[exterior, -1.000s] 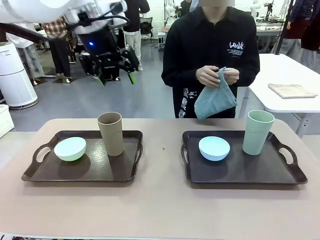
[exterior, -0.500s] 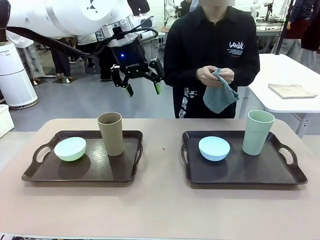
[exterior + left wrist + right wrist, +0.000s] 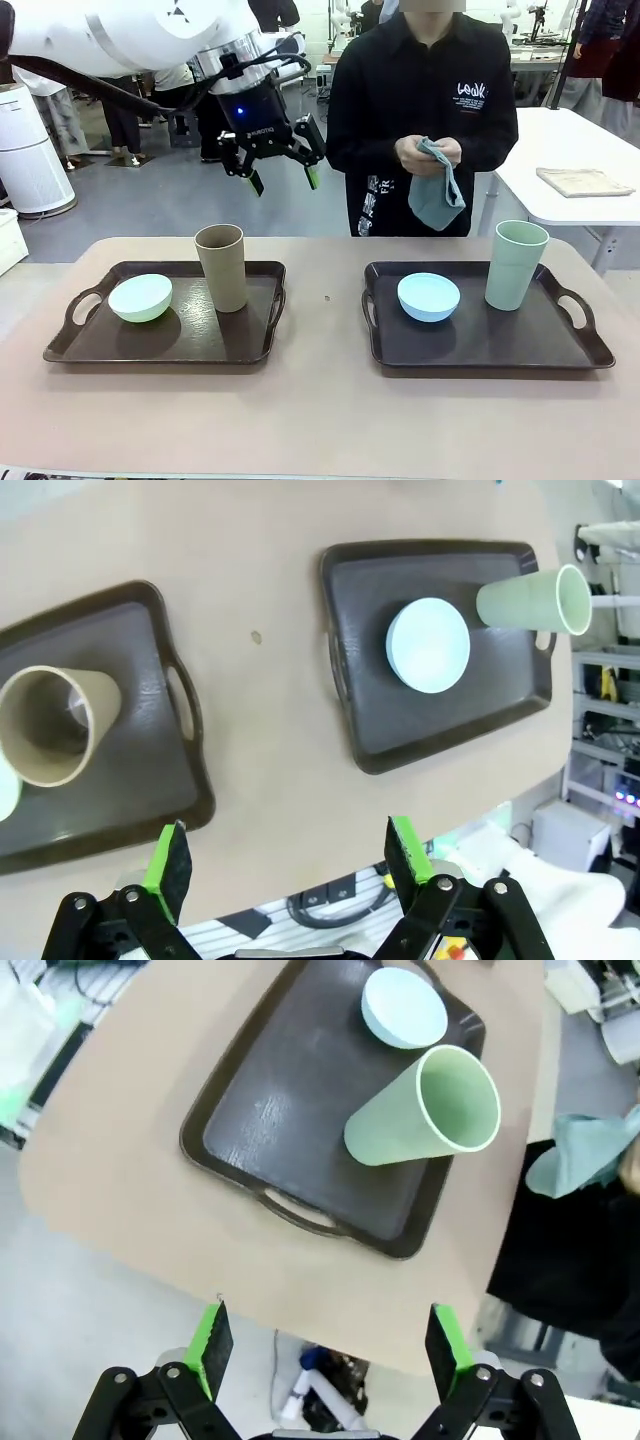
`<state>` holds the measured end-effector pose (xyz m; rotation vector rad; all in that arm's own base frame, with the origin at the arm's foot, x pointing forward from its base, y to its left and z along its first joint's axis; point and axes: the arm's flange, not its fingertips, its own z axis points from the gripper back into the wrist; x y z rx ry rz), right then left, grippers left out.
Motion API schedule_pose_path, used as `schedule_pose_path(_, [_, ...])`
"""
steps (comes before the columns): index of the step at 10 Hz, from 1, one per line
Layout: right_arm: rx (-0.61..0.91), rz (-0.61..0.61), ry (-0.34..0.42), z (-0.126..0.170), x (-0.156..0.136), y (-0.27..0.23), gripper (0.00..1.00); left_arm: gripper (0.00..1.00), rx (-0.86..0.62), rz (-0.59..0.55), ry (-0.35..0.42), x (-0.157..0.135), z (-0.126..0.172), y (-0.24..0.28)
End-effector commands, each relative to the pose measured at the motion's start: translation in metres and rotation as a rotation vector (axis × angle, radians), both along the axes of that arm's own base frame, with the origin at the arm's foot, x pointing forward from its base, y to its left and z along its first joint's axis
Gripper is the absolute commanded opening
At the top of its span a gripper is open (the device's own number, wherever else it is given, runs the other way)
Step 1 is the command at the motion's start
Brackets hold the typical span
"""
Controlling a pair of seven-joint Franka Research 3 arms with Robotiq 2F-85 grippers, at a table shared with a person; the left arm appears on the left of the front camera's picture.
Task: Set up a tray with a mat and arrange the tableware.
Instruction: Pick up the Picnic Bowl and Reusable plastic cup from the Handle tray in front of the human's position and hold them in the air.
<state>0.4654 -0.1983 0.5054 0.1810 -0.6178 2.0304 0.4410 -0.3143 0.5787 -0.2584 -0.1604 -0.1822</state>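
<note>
Two dark brown trays lie side by side on the table. The left tray (image 3: 180,335) carries a pale green bowl (image 3: 140,297) and a brown cup (image 3: 221,266). On the right tray (image 3: 490,335) stand a light blue bowl (image 3: 428,296) and a pale green cup (image 3: 516,264). The person at the far side holds a blue-grey cloth mat (image 3: 437,195) in both hands. My left gripper (image 3: 283,181) hangs open and empty high above the near table edge, on the near side of the brown cup. My right gripper (image 3: 328,1350) is open and empty high beside the right tray (image 3: 290,1110).
A folded beige cloth (image 3: 585,181) lies on a white side table at the right. From above, the left wrist view has the brown cup (image 3: 55,723), the blue bowl (image 3: 428,645) and bare tabletop between the trays.
My left arm swung right from above the left tray's near corner toward the middle, then held nearly still. The person has gathered the cloth closer in the hands.
</note>
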Motion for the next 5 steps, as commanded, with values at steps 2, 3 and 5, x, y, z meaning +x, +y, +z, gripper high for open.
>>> schedule_pose_path(2, [0.143,0.082,-0.067,-0.017,0.035,-0.009,1.00,1.00,-0.046,-0.038,0.073,0.017,-0.006,-0.017])
schedule_pose_path(3, [0.208,0.039,-0.005,-0.020,0.046,-0.006,1.00,1.00,-0.038,-0.062,0.074,0.025,-0.013,-0.027])
schedule_pose_path(5, [0.326,-0.111,0.132,-0.022,0.063,-0.006,1.00,1.00,-0.032,-0.117,0.092,0.036,-0.030,-0.048])
